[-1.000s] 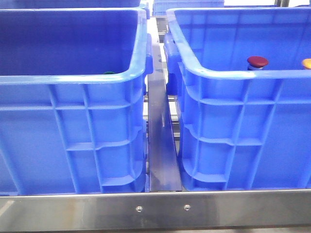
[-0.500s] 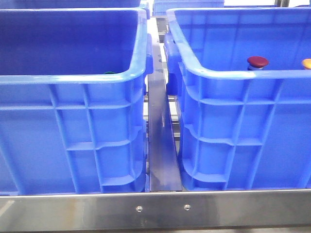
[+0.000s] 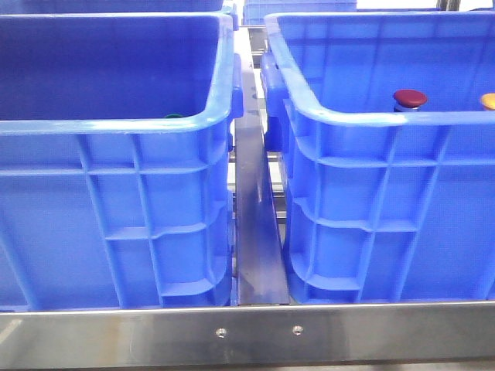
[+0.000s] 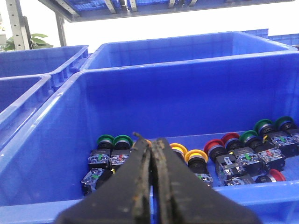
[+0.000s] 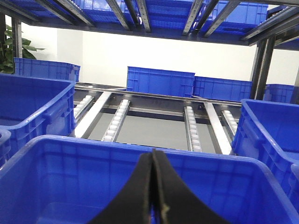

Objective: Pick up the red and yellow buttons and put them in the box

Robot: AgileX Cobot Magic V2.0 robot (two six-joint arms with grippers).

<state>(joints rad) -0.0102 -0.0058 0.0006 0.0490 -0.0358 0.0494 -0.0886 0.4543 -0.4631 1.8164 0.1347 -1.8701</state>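
Red button [image 3: 410, 98] and yellow button [image 3: 489, 100]: caps only, showing just above the near rim of the right-hand crate [image 3: 387, 116] in the front view, the yellow one cut by the picture's edge. Position of both: unchanged from the earlier front frames; nothing in that view has shifted. Box [image 3: 116, 124], the left-hand crate of the like pair: deep, ribbed, thick-rimmed, with a sliver of a green cap [image 3: 172, 117] peeping over its near rim. Between the two crates: a metal divider rail [image 3: 255, 216]; before them, a steel front bar [image 3: 247, 332] with two screws. My left fingers [image 4: 150, 154]: pressed together, holding nothing, poised over a crate [image 4: 56, 140] whose floor carries rows of green, yellow and red buttons [image 4: 219, 149] on their switch bodies. My right fingers [image 5: 153, 161]: likewise closed and holding nothing, above a crate [image 5: 70, 163] whose visible walls are bare; beyond it, roller tracks [image 5: 117, 121] and further blue crates [image 5: 161, 81] on the racking.
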